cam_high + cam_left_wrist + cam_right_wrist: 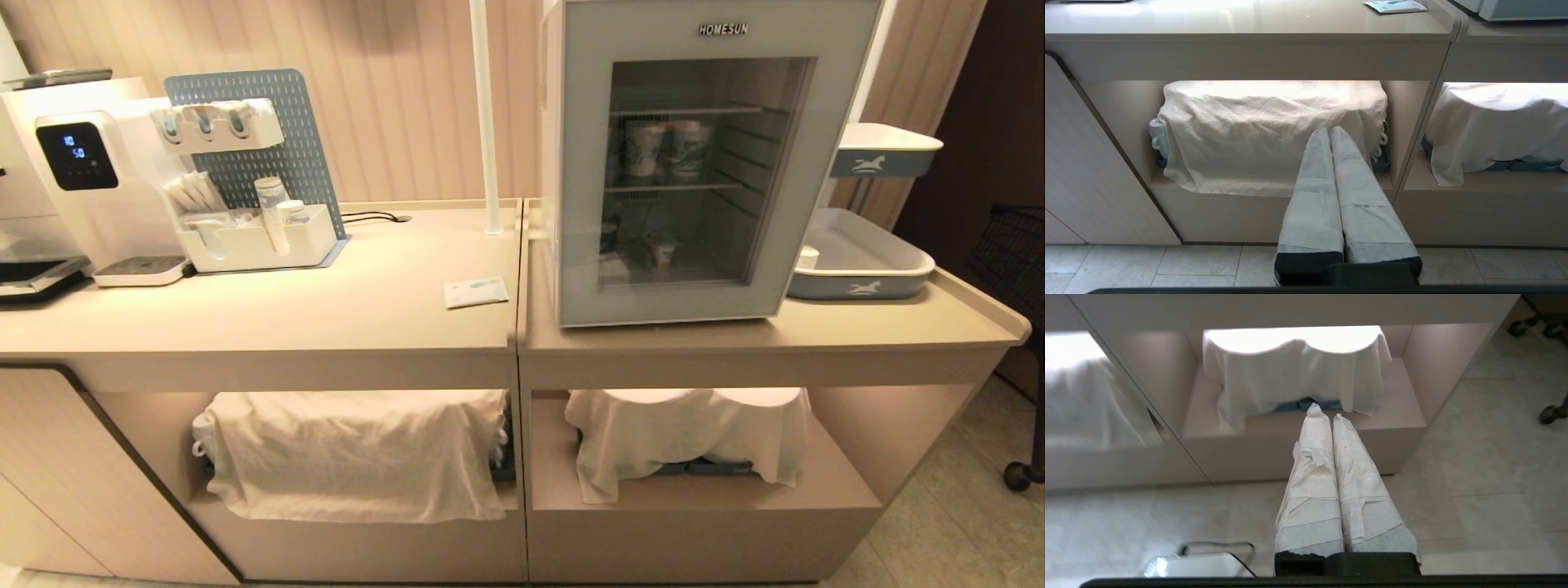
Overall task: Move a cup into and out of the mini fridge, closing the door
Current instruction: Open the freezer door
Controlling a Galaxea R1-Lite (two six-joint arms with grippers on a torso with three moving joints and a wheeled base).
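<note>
Pale wooden counters ran along a ribbed wall, with cloth-draped crockery (355,449) on the shelves underneath and a coffee machine (77,175) off to the left. On the right-hand counter (898,322) stood the mini fridge (702,163), its door (588,269) shut flat against the cabinet. Through the glass I could make out the cup (663,251) on the bottom level, small and white with an orange label, while taller printed paper cups (665,149) sat on the wire shelf above it. Neither arm showed from above. The left gripper (1330,131) hung low before the left shelf, fingers pressed together and empty; the right gripper (1325,414) pointed at the floor and lower right shelf, likewise pressed together with nothing held. With the cup inside and the door closed, it looked to me as though either the whole job was done or the taking-out was yet to start; for the latter, the right arm would need to rise to the door's edge and pull it open.
</note>
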